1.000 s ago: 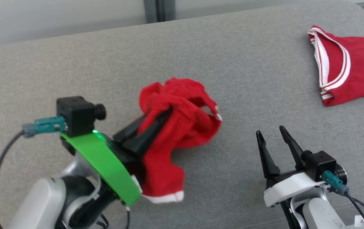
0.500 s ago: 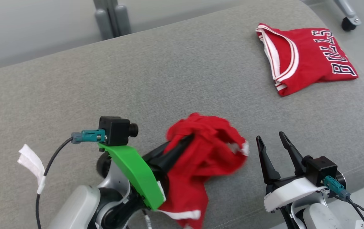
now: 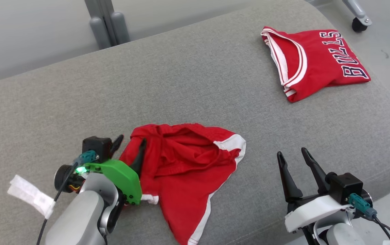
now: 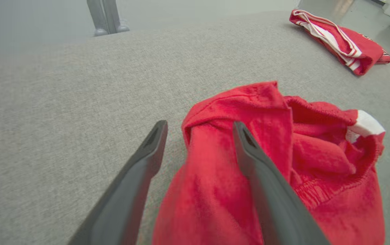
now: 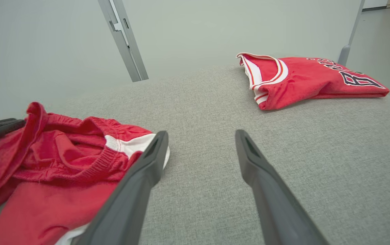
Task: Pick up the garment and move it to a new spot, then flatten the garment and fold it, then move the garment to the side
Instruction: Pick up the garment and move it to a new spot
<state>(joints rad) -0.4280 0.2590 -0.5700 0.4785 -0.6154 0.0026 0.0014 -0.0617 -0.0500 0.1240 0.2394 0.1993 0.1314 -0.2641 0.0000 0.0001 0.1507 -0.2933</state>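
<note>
The garment (image 3: 184, 160), red shorts with white trim, lies crumpled and partly spread on the grey cushion (image 3: 181, 78), near its front edge. My left gripper (image 3: 130, 142) is open at the garment's left edge; one finger rests on the red cloth and the other stands over bare cushion. In the left wrist view a raised fold of the garment (image 4: 317, 153) sits between the spread fingers of the left gripper (image 4: 200, 126). My right gripper (image 3: 292, 153) is open and empty, hovering to the right of the garment (image 5: 62, 160), with bare cushion ahead of the right gripper (image 5: 201, 135).
A folded red jersey (image 3: 317, 58) with dark lettering lies at the cushion's far right corner. A grey metal post (image 3: 106, 23) stands behind the cushion. A caster wheel (image 3: 358, 23) sits on the floor at the upper right. The cushion's front edge curves down near my right arm.
My left gripper has gone from shut on the bunched garment to open, and the garment now lies lower and more spread on the cushion. The head camera has also shifted.
</note>
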